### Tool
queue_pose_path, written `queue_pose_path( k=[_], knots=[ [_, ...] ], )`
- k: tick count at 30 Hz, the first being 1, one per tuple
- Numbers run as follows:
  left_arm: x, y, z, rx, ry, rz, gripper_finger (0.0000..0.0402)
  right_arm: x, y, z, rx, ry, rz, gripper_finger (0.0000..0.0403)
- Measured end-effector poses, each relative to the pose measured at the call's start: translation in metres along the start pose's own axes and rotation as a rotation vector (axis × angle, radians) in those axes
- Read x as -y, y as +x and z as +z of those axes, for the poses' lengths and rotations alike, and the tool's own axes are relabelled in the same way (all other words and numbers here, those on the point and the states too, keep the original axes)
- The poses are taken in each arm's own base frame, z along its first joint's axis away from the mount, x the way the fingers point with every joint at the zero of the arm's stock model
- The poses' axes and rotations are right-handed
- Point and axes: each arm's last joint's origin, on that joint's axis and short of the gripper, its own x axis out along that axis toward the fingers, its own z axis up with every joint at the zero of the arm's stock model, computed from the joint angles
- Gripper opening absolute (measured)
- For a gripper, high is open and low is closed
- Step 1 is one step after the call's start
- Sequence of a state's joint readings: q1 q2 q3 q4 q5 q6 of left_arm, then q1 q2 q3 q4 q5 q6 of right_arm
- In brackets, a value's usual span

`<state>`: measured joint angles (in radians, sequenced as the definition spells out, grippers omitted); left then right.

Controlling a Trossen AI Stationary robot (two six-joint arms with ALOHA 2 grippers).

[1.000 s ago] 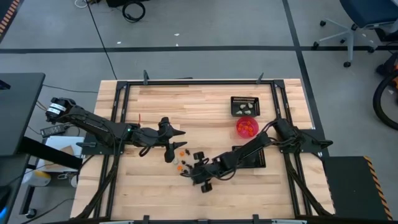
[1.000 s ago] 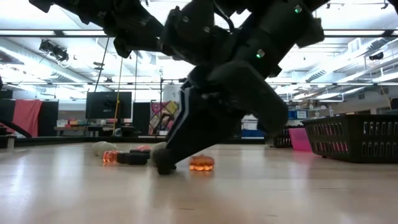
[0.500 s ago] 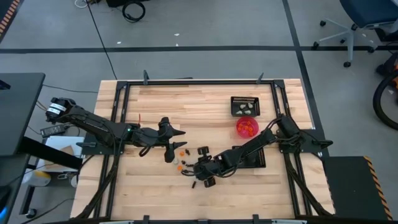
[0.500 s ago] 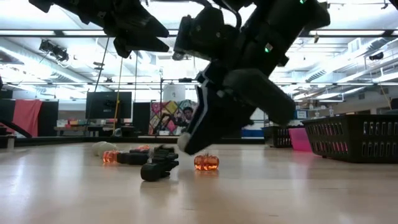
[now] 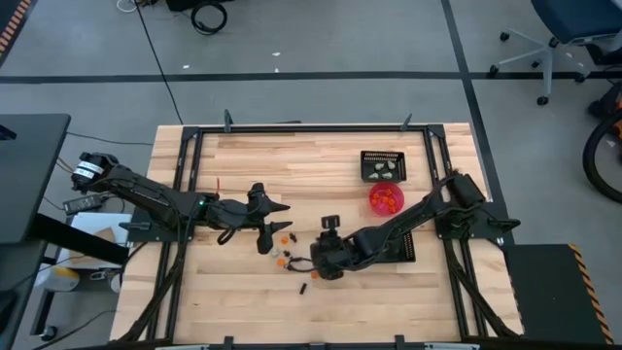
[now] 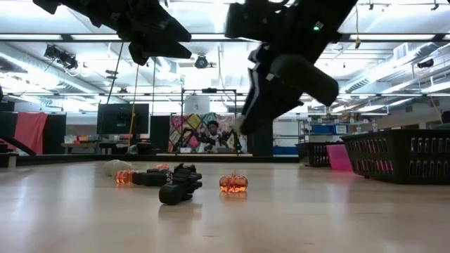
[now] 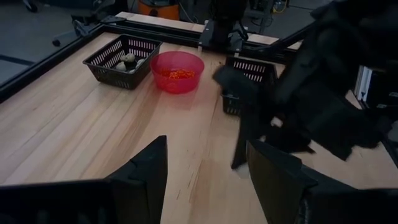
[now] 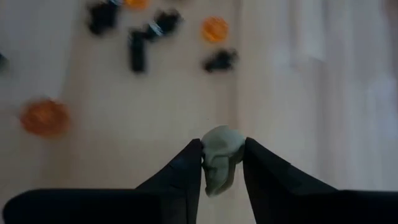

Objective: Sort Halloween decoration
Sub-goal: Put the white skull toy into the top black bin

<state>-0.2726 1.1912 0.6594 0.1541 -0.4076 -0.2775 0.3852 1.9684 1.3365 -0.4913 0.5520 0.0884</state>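
The Halloween decoration is a scatter of tiny orange, black and pale trinkets [image 5: 285, 251] lying on the wooden table near its middle. The low view shows an orange pumpkin [image 6: 233, 183] and a black piece [image 6: 179, 190] among them. My right gripper [image 8: 219, 163] hangs above the table just right of the scatter [image 5: 315, 262], shut on a pale cream trinket [image 8: 219, 155]. My left gripper [image 7: 208, 180] stands open and raised at the scatter's left side [image 5: 277, 222], with nothing between its fingers. My right gripper pinches the pale cream trinket by its two opposite sides [image 8: 208, 163] between its two fingers. The fingers slant down from the table's right side. The trinket is lifted clear of the table, and its upper part sticks out past the fingertips.
A round pink-red bowl [image 5: 386, 198] with orange pieces stands at the right. Behind it is a black mesh tray [image 5: 382, 166] holding pale pieces. A second mesh tray [image 5: 397, 248] lies under my right arm. A metal frame [image 5: 311, 127] borders the table.
My right gripper has risen from the tabletop at the scatter and drawn back toward the table's right edge, tipping its fingers more steeply downward. It carries the pale cream trinket up with it. The other trinkets stay on the table.
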Motion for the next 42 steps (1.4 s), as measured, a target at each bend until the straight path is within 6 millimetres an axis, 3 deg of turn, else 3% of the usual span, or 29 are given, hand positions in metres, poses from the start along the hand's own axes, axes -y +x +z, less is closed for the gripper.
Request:
queue_pose_path(
  k=[10,19,28,33,42],
  knots=[
    [0.000,0.000,0.000,-0.001,0.000,0.000,0.0192,0.018,-0.020,-0.020,-0.154,0.033,-0.252,0.0110],
    [0.000,0.000,0.000,0.001,-0.001,0.000,0.0192,0.032,-0.029,-0.040,-0.255,0.065,-0.491,0.0110],
    [0.000,0.000,0.000,0.002,-0.008,0.000,0.0192,0.047,-0.033,-0.052,-0.326,0.069,-0.620,0.0110],
    [0.000,0.000,0.000,0.004,-0.011,-0.001,0.0192,0.056,-0.023,-0.067,-0.373,0.053,-0.674,0.0110],
    [0.000,0.000,0.001,0.006,-0.012,-0.001,0.0192,0.081,0.003,-0.115,-0.525,0.078,-0.775,0.0110]
  ],
)
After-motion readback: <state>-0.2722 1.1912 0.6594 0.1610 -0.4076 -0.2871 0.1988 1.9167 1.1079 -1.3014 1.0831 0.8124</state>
